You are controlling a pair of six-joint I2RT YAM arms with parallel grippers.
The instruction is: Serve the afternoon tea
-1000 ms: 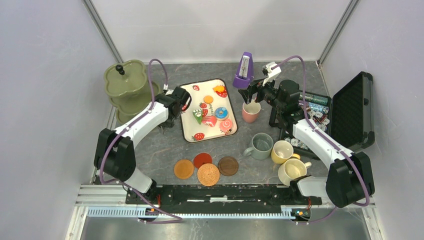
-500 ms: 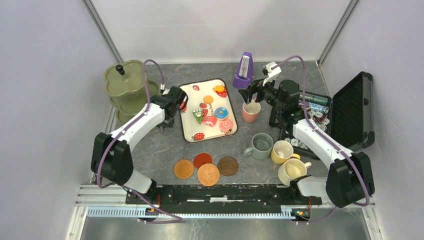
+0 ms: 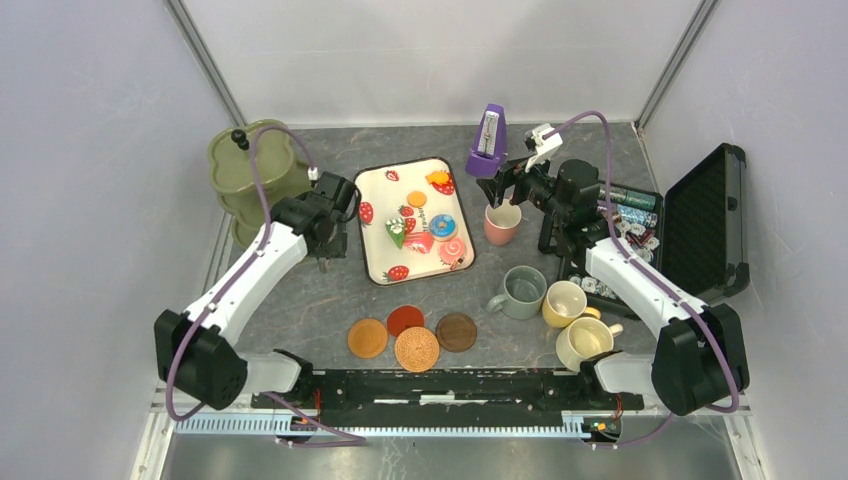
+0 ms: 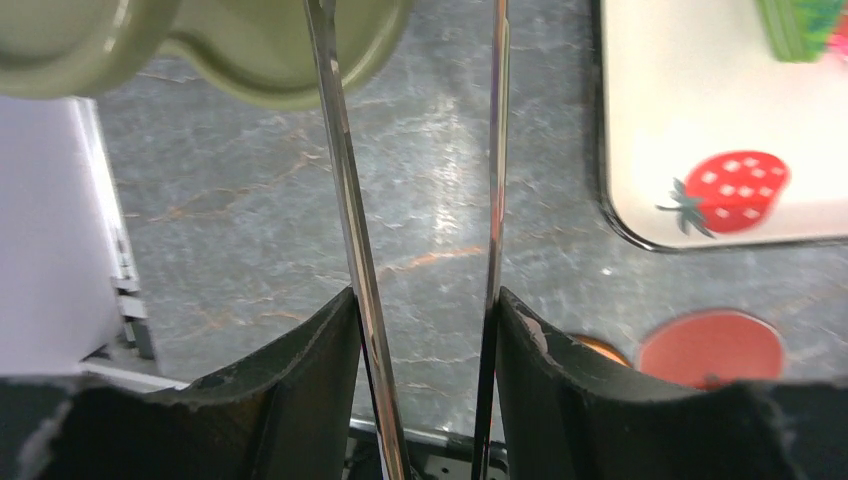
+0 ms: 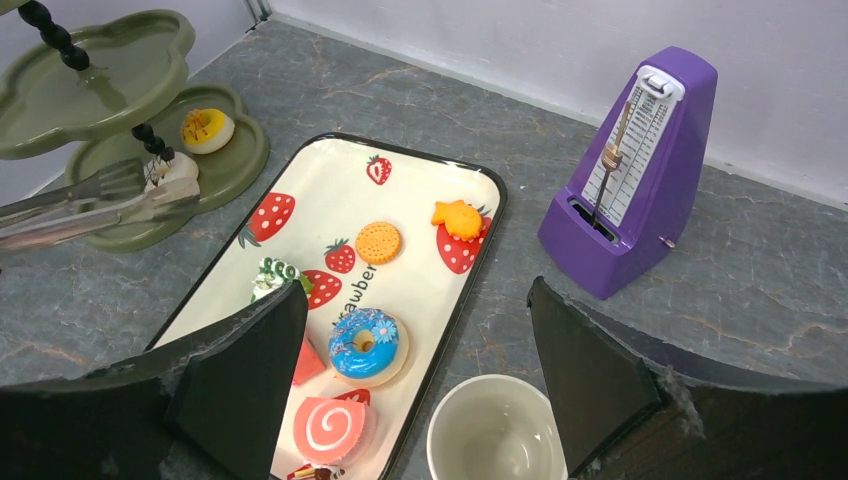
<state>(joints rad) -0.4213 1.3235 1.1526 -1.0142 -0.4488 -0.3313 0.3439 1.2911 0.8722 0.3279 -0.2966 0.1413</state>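
Note:
My left gripper [image 3: 322, 238] is part open around metal tongs [image 4: 345, 200], between the strawberry tray [image 3: 375, 262] and the olive-green tiered stand [image 3: 250, 160]. In the right wrist view the tongs [image 5: 90, 215] reach the stand's lower tier [image 5: 225, 170], beside a white pastry [image 5: 172, 168] and a yellow one [image 5: 207, 128]. I cannot tell whether they grip anything. Several pastries lie on the tray [image 5: 430, 190], among them a blue doughnut [image 5: 365, 345]. My right gripper [image 3: 505, 190] is open and empty above the pink mug [image 5: 495, 435].
Grey-green [image 3: 524, 290], yellow [image 3: 565, 302] and cream [image 3: 585, 342] mugs stand at front right. Several coasters [image 3: 417, 349] lie at the front middle. A purple metronome [image 3: 487, 140] stands behind the pink mug. An open black case [image 3: 710, 220] is at the right.
My left arm has moved up a little, carrying the tongs. The right arm has not moved.

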